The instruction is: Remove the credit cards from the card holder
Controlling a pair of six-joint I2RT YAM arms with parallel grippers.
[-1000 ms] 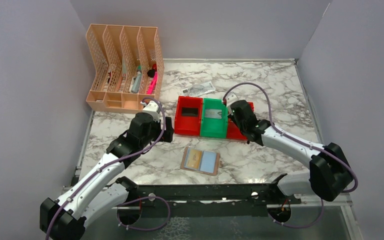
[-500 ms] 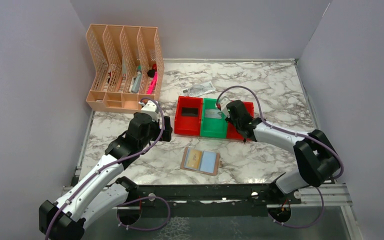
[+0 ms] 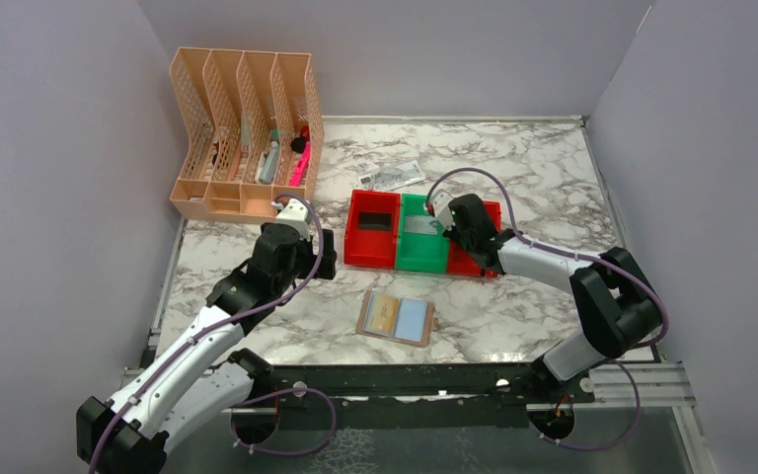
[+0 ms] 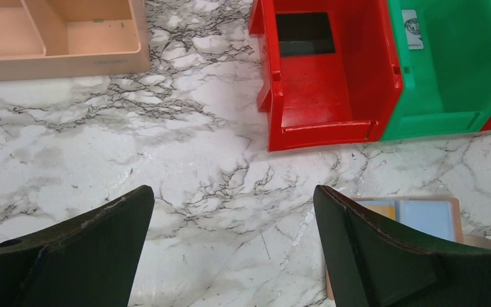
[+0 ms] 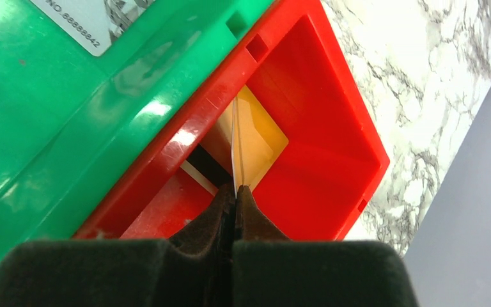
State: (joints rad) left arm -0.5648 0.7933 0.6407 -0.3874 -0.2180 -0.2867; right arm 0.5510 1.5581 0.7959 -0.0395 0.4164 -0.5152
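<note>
Two black fingers of the right gripper (image 5: 235, 190) are pressing together on the near edge of a gold-toned credit card (image 5: 259, 137), which is hanging edge-on to the wrist camera inside the right red bin (image 5: 332, 109). That bin is sitting flush against the green bin (image 5: 51, 109), where a grey-silver card (image 5: 80, 19) is lying flat on the floor.

On my other side, the left gripper (image 4: 233, 249) is hovering over the marble tabletop (image 4: 166, 160) with its fingers spread wide and nothing between them. It is facing the left red bin (image 4: 313, 102), and a dark card (image 4: 305, 34) is resting at that bin's far end.

I am seeing the card holder (image 3: 396, 317) lying open and flat on the marble, on the near side of the three bins and between the two arms. Its pale blue panel is facing up on the right, and a yellow-gold card (image 3: 382, 313) is showing in the left panel.

Behind the bins a crumpled paper note (image 3: 392, 176) is lying on the table, and a peach file organizer (image 3: 242, 133) is standing at the far left.
</note>
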